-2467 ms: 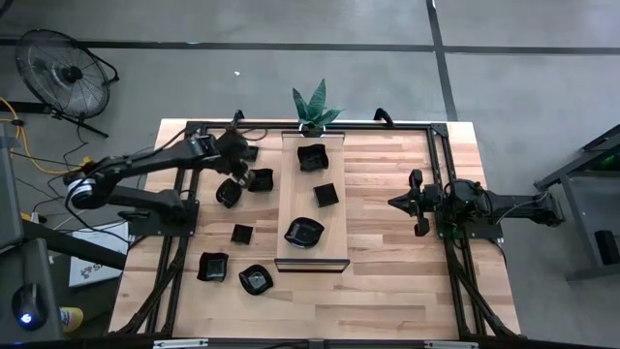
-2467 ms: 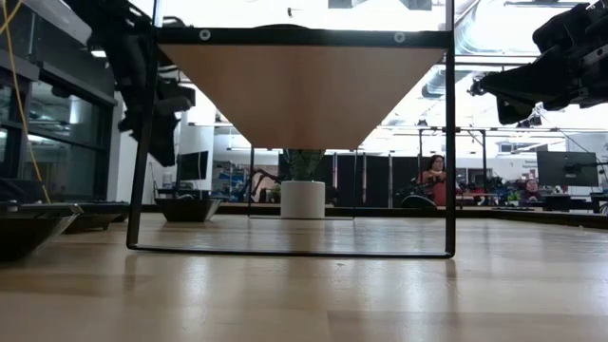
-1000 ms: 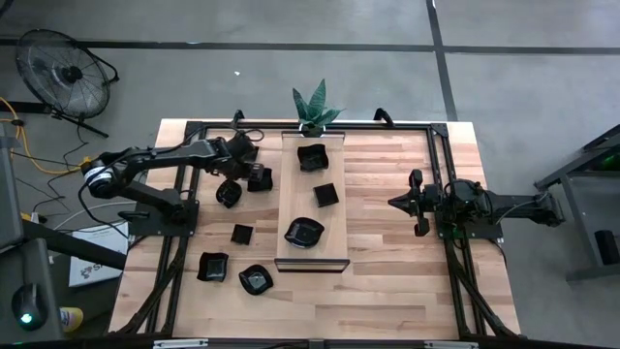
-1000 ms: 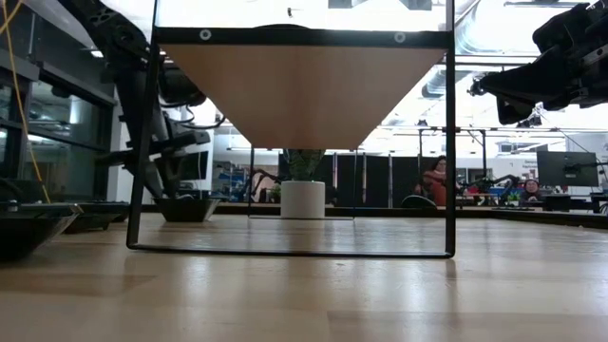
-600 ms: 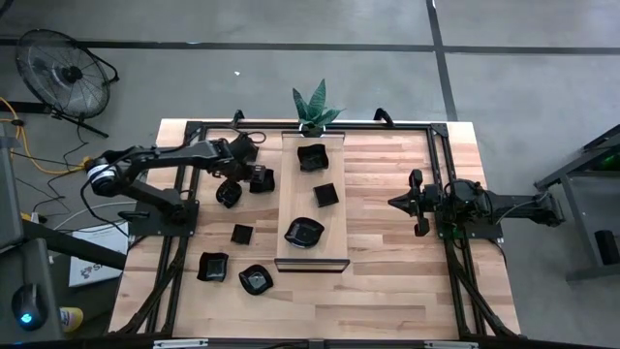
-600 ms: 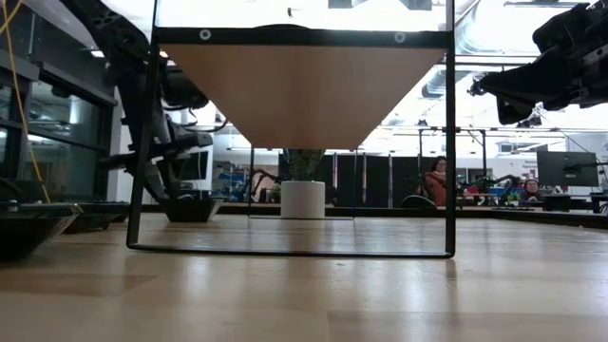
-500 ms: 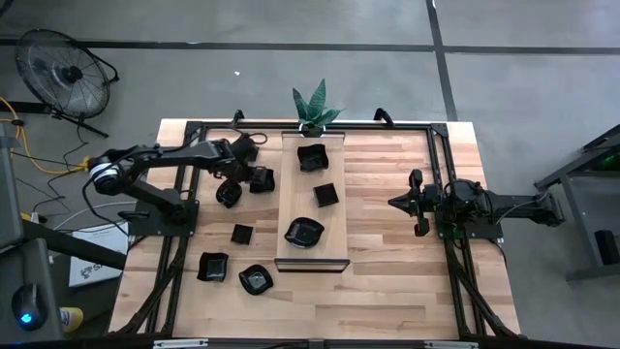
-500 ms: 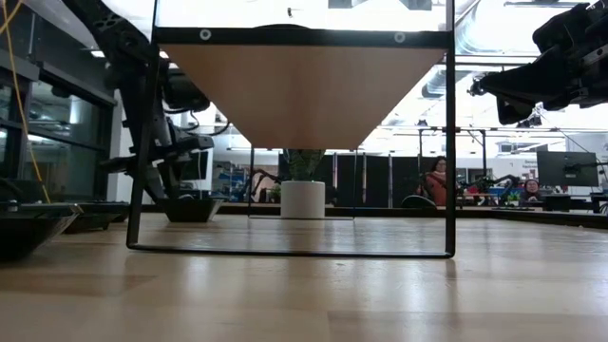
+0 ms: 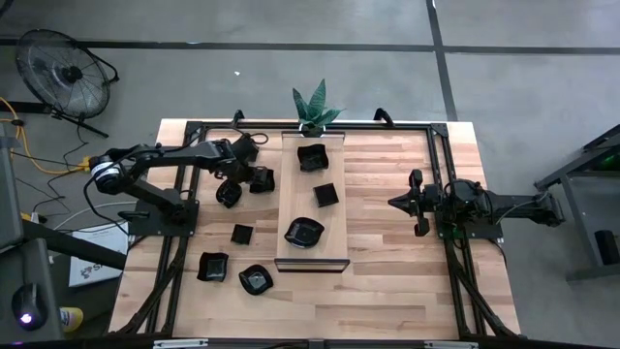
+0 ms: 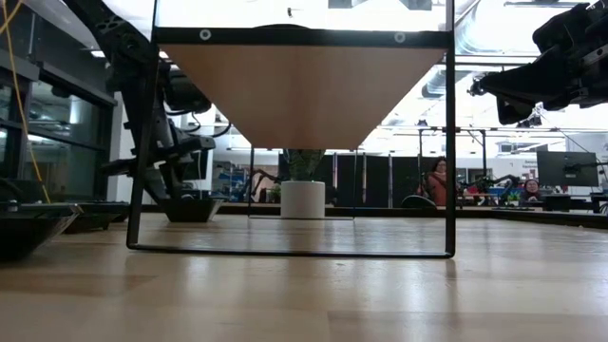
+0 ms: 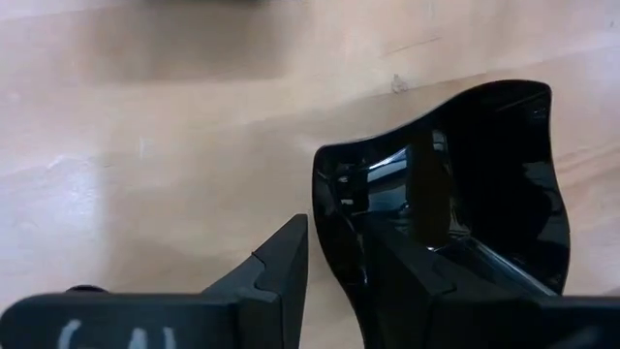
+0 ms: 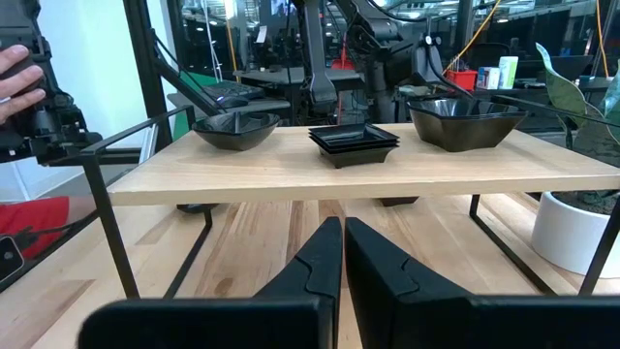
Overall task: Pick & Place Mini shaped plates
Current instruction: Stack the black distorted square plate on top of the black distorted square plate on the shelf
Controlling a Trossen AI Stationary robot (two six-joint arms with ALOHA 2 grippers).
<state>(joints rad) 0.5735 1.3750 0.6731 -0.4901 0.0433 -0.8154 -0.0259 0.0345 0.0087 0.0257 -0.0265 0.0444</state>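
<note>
Pick step in hand. Left hand (image 11: pixel 329 257) part open around the rim of a glossy black wavy-rimmed mini plate (image 11: pixel 465 184), low over the counter (image 11: pixel 174 145). Next: close, lift, carry to the pale wooden board (image 9: pixel 312 218). Right hand (image 12: pixel 343 254) together, idle.

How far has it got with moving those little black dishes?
Three mini plates already sit on the raised wooden board. The left gripper has its fingers part open around the rim of another wavy black plate, just above the table. About five plates are left on the table at the left. The right gripper waits, shut, on the right.
</note>
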